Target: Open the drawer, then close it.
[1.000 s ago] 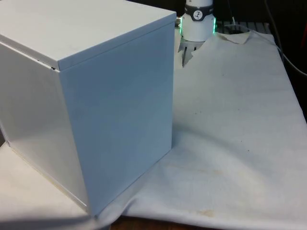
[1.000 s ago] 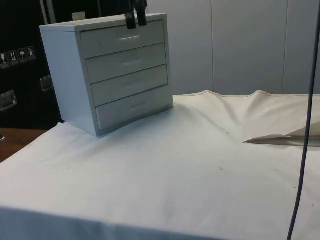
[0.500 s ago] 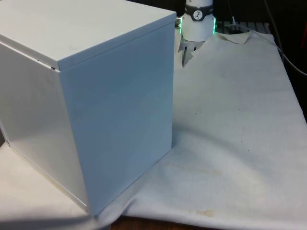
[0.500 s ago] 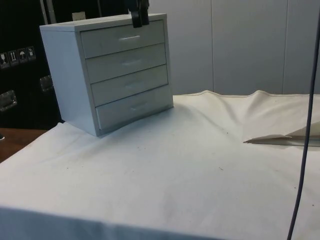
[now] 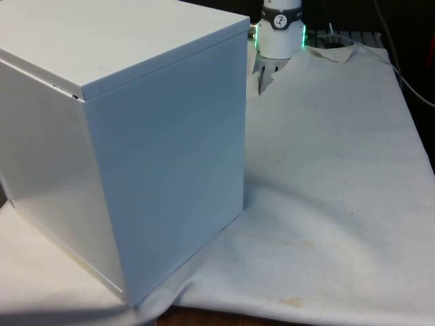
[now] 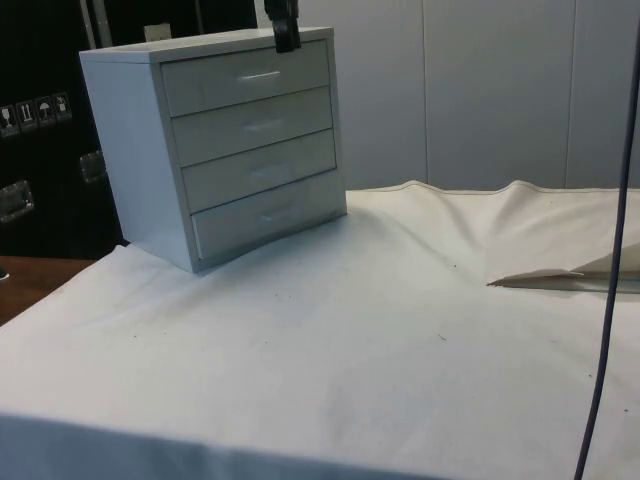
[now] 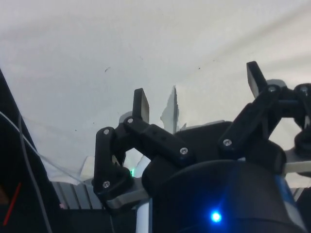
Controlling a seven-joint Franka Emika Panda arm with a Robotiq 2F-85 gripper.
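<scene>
A white chest of drawers stands on the cloth, with several drawers, all pushed in. From the front view I see its plain back and side. The top drawer has a small pale handle. My black gripper hangs over the cloth, out in front of the chest and, in the side view, to the right of the top drawer's handle, touching nothing. In the wrist view the gripper is open, its two fingers wide apart with white cloth and a tear in it between them.
The white cloth covers the table and is rumpled into folds at the back right. A dark cable hangs down at the side view's right. Dark cabinets stand behind the chest.
In the side view the gripper has shifted right; its two separate fingers now overlap as one dark shape. The drawers have not moved.
</scene>
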